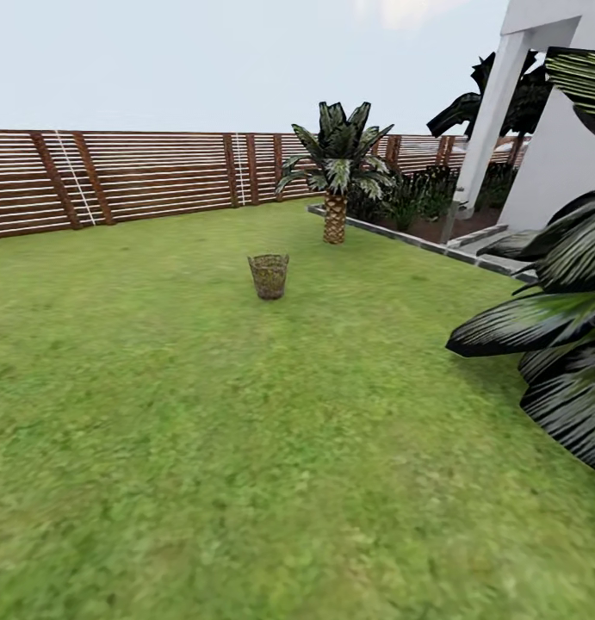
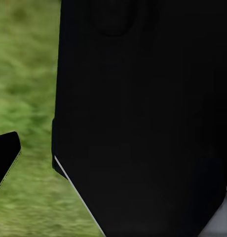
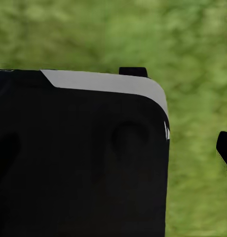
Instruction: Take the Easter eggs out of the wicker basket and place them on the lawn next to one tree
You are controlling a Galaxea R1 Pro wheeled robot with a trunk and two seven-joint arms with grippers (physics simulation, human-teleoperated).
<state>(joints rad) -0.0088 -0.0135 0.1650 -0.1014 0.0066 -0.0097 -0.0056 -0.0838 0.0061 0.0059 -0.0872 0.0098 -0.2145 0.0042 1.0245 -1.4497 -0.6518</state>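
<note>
Claw states cannot be told; wicker basket point(image 1: 269, 275) stands on open lawn point(image 1: 202, 430), short palm point(image 1: 335, 172) behind.

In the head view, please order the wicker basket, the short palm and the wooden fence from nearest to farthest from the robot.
1. Wicker basket, standing on the lawn, centre.
2. Short palm, behind the basket, slightly right, at the lawn's edge.
3. Wooden fence, along the far side of the lawn.

Brown slat fence point(image 1: 142, 176) along the far edge under pale sky. Short scaly palm point(image 1: 336, 172) by a white building point(image 1: 555, 146) on the right.
</note>
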